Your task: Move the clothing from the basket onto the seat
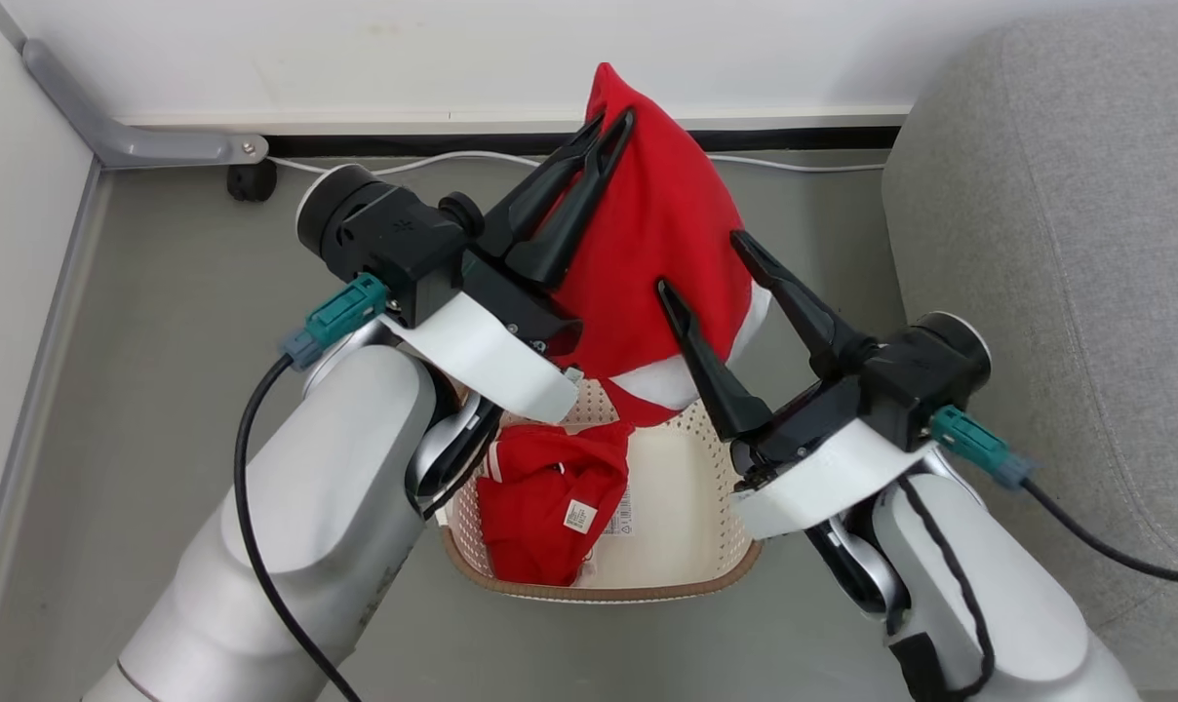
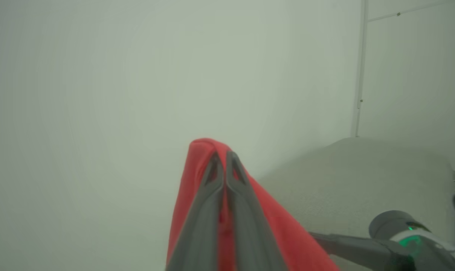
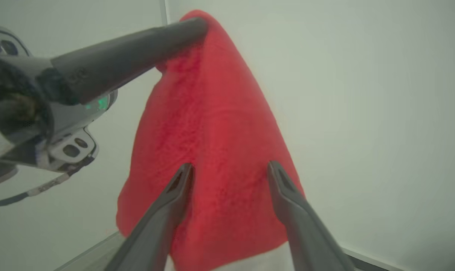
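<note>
Starting below both claws, note the second garment [image 1: 540, 497] lying in the basket [image 1: 608, 590]; it waits its turn. Your right claw [image 1: 701, 263] gapes wide just before the lifted garment [image 1: 657, 244], gripping nothing. Beyond it, the left claw [image 1: 613, 122] pinches that garment's peak. Hold that pinch firm where it is until the right claw closes in on the garment to take it over, then release.

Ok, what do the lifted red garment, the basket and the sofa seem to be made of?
The lifted red garment: soft matte fabric, likely knit or fleece; it drapes limply and looks fuzzy. The basket: probably moulded plastic, cream, smooth, with rows of holes; brown woven-look rim. The sofa: grey woven upholstery, matte, with a stitched seam.
</note>
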### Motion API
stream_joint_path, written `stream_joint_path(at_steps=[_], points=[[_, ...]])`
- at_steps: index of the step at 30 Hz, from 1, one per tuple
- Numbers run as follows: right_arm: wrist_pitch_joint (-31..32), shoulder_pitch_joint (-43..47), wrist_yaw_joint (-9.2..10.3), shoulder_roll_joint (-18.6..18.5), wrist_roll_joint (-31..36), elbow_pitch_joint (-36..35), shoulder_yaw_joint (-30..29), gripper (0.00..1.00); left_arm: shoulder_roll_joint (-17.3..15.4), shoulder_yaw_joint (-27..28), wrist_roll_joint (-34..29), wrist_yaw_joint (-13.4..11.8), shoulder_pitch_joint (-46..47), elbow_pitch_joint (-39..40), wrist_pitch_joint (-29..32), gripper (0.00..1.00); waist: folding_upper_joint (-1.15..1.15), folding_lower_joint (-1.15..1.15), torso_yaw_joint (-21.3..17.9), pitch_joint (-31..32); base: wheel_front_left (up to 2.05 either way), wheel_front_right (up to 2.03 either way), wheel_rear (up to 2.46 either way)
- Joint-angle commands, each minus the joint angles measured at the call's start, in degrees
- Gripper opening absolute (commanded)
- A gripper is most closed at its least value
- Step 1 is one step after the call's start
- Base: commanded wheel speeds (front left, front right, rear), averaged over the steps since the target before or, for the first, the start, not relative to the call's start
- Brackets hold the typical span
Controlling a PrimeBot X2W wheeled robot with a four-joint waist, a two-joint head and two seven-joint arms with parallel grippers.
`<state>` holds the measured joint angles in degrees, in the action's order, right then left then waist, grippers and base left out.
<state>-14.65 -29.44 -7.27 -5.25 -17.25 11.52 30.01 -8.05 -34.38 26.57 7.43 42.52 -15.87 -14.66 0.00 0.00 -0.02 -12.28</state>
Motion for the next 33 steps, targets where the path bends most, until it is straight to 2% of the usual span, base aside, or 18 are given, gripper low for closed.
stream_joint_path(at_steps=[1, 6, 12, 13, 14, 15, 19, 20, 21, 27, 33], points=[[-0.35, -1.62, -0.22, 1.06, 0.61, 1.04, 1.45, 1.0, -0.99, 1.56, -0.19, 0.06, 2.84, 1.84, -0.34, 0.0, 0.0, 0.0, 0.39, -0.21, 0.0, 0.0, 0.0], [-0.35, -5.08, -0.22, 1.78, -0.98, 10.59, 4.92, 1.0, -0.5, 0.41, 0.27, 0.06, 3.02, 2.44, -0.34, 0.0, 0.0, 0.0, 1.72, -0.58, 0.0, 0.0, 0.0], [-0.35, -9.58, -0.22, 2.26, -3.98, 17.84, 8.03, 1.0, 0.01, -0.73, 0.79, 0.06, 2.75, 2.78, -0.34, 0.0, 0.0, 0.0, 2.78, -0.84, 0.0, 0.0, 0.0], [-0.35, -10.14, -0.22, 2.3, -4.55, 18.64, 8.38, 0.91, 0.08, -0.91, 0.85, 0.06, 2.6, 2.75, -0.34, 0.0, 0.0, 0.0, 2.88, -0.83, 0.0, 0.0, 0.0], [-0.35, -10.72, -0.22, 2.32, -4.92, 19.02, 8.75, 0.13, 0.13, -1.06, 0.91, 0.06, 2.46, 2.67, -0.34, 0.0, 0.0, 0.0, 2.96, -0.83, 0.0, 0.0, 0.0], [-0.35, -11.01, -0.22, 2.33, -5.91, 18.69, 8.79, 0.0, 0.17, -1.19, 0.95, 0.06, 2.33, 2.59, -0.34, 0.0, 0.0, 0.0, 3.01, -0.83, 0.0, 0.0, 0.0], [-0.35, -11.19, -0.22, 2.35, -6.43, 17.49, 8.72, 0.0, 0.16, -0.99, 0.73, 0.06, 1.65, 2.28, -0.34, 0.0, 0.0, 0.0, 2.75, -0.8, 0.0, 0.0, 0.0], [-0.35, -11.08, -0.22, 2.35, -6.35, 17.17, 8.27, 0.0, 0.26, -0.65, 0.68, 0.06, 1.45, 2.41, -0.34, 0.31, 0.0, 0.0, 2.64, -0.85, 0.0, 0.0, 0.0], [-0.35, -10.93, -0.22, 2.35, -6.09, 16.92, 7.86, 0.0, 0.31, -0.32, 0.59, 0.06, 1.2, 2.52, -0.34, 1.0, 0.0, 0.0, 2.51, -0.86, 0.0, 0.0, 0.0], [-0.35, -9.58, -0.22, 2.36, -5.58, 15.79, 5.95, 0.0, 0.0, 0.23, -0.1, 0.06, -0.17, 2.37, -0.34, 1.0, 0.0, 0.0, 1.62, -0.78, 0.0, 0.0, 0.0], [-0.35, -7.16, -0.22, 2.36, -5.01, 13.53, 1.79, 0.0, -1.17, -2.02, 0.58, 0.06, -1.84, 1.9, -0.34, 1.0, 0.0, 0.0, 0.28, -0.2, 0.0, 0.0, 0.0]])
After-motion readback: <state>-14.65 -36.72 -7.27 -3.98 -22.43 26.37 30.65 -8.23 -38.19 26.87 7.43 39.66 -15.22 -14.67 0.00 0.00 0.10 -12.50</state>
